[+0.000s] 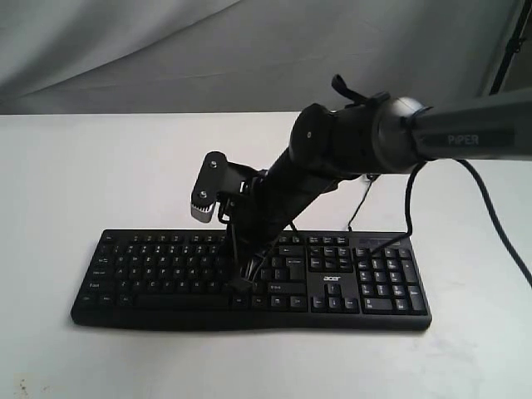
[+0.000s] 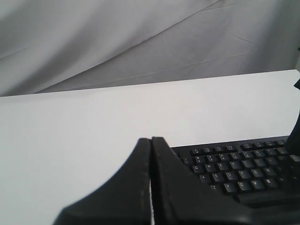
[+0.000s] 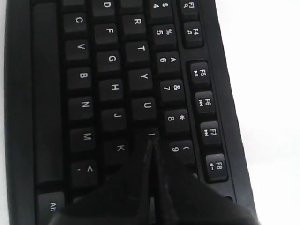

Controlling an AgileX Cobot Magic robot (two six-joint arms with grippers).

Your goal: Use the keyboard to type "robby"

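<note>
1. The keyboard point(image 1: 166, 266) lies mid-way across the white table point(image 1: 83, 166). Its long axis runs left to right and its space bar is on the near edge.
2. My right gripper point(image 1: 243, 281) comes in from the right and points down into the letter block. Its fingers are pressed together with nothing between them, making 1 poking tip.
3. On the right wrist view the tip sits at the I key point(image 3: 151, 135). I cannot tell whether it is touching the key.
4. Every move from here runs at least partly along the keyboard's long axis:
   - O is hidden under the fingers, and I judge it is just right of the tip.
   - R point(image 3: 137, 22) lies left in the same row, past U point(image 3: 147, 106) and Y point(image 3: 144, 76).
   - B point(image 3: 83, 75) lies left and 2 rows nearer.
5. My left gripper point(image 2: 151, 139) is also closed tight and empty, well apart from the keys. The right arm is the nearer 1.
</note>
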